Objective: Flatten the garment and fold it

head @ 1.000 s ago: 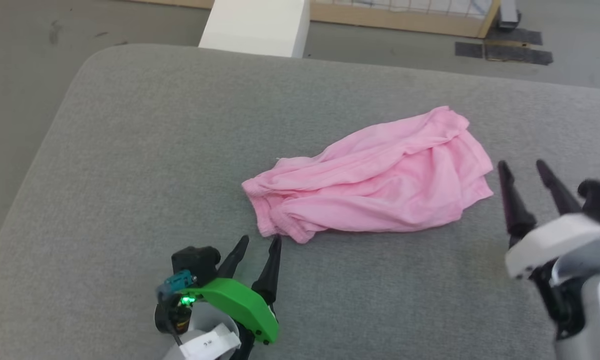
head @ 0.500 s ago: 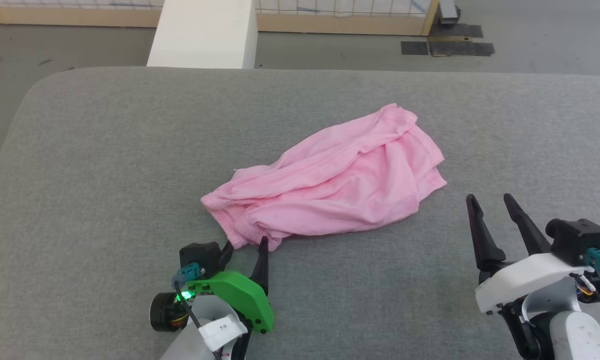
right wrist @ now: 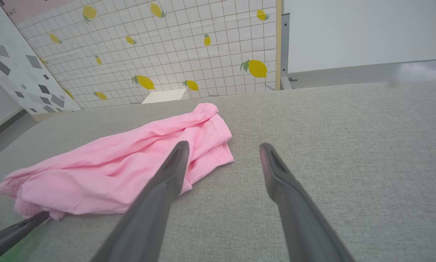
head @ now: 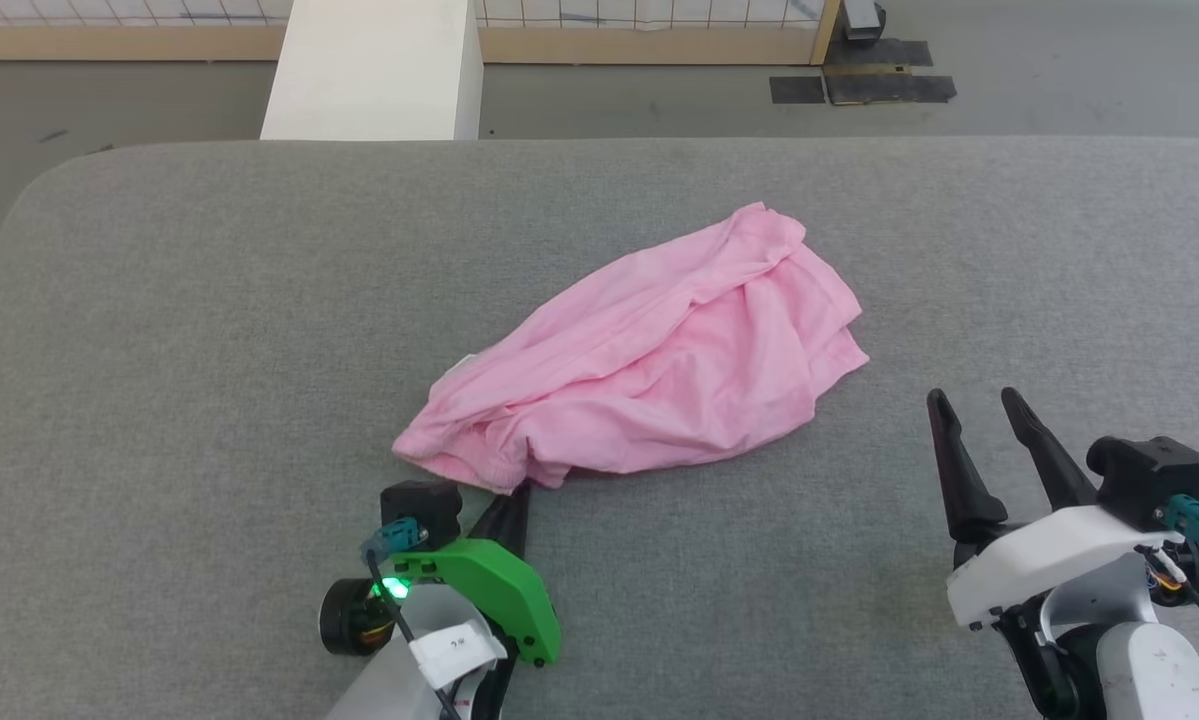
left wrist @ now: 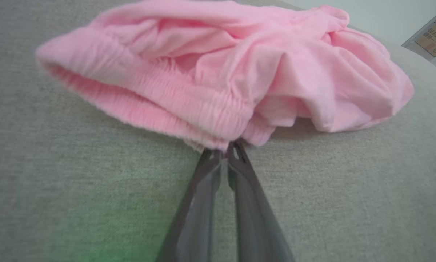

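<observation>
The garment [head: 649, 370] lies crumpled on the grey cushion [head: 209, 400], stretching from the near left to the far right. Its near-left end touches the left gripper [head: 512, 497], whose two fingers are pressed together. In the left wrist view the tips bite the gathered waistband [left wrist: 188, 109] at its lowest fold; how much cloth sits between them is hard to see. The right gripper [head: 979, 410] stands to the right of the garment, apart from it, fingers spread wide and holding nothing. The right wrist view adds a tiled wall with lemons [right wrist: 167, 43] beyond the cushion.
</observation>
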You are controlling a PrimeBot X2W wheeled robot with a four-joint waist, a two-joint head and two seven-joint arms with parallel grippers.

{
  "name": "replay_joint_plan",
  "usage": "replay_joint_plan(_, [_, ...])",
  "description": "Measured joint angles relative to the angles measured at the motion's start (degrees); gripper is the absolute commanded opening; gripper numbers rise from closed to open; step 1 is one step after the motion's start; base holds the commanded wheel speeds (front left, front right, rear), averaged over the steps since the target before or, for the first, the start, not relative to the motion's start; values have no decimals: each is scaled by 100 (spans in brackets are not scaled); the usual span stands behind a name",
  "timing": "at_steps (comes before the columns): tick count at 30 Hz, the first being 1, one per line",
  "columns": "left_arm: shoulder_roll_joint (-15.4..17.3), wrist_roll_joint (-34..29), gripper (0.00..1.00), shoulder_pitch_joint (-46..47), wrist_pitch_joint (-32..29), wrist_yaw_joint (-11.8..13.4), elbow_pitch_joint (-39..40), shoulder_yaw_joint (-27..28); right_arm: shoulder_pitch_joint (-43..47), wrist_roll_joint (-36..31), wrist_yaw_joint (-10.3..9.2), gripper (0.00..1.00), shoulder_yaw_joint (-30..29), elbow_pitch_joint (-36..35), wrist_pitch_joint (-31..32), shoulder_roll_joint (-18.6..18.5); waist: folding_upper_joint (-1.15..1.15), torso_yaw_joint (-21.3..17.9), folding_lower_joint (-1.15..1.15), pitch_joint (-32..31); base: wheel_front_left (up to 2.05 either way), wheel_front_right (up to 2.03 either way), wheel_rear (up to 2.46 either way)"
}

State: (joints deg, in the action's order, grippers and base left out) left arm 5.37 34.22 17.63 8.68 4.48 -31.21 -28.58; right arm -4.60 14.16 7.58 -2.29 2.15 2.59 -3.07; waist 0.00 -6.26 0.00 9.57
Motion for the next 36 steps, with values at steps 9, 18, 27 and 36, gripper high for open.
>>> replay_joint_plan(9, [-2, 9, 0, 44, 100, -21, 21, -11, -661, -406, 0, 100, -149, 750, 255, 7, 0, 143, 0, 103, 0, 0, 0])
replay_joint_plan(18, [-12, -38, 0, 255, 46, -45, 151, -202, -2109, -962, 0, 100, -386, 2448, 615, 10, 0, 353, 0, 361, 0, 0, 0])
replay_joint_plan(27, [-32, -98, 0, 436, 42, -91, 252, -360, -3130, -1300, 0, 100, -701, 3862, 1073, 7, 0, 572, 0, 697, 0, 0, 0])
replay_joint_plan(36, [-62, -97, 0, 482, 47, -92, 291, -396, -3622, -1790, 0, 0, -404, 4396, 2148, -19, 0, 705, 0, 805, 0, 0, 0])
